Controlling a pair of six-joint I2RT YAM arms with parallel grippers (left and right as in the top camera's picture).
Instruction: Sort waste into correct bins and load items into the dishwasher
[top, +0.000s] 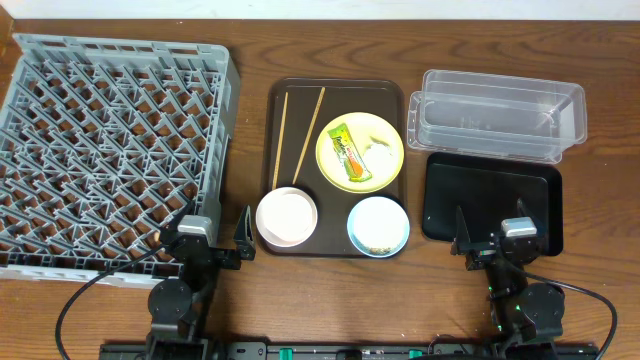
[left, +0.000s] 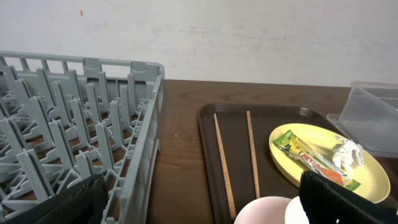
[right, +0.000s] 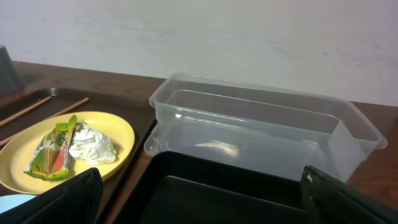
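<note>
Wooden chopsticks (top: 281, 140) lie near-to-far, slightly splayed; left and right jaws gape wide.

Narrow gap between dish rack (top: 110, 150) and serving tray (top: 360, 95) — rack wall stands tall.

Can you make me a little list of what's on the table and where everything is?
dish rack: grey, on the left, nothing in it
brown tray: in the middle, holds the dishes
yellow plate: on the brown tray, wrapper and scrap on it
chopsticks: two, left of the plate
white bowl: tray's front left
blue bowl: tray's front right
clear tub: back right, empty
black tray: in front of the tub, empty
left gripper: open, holding nothing
right gripper: open, holding nothing
</note>
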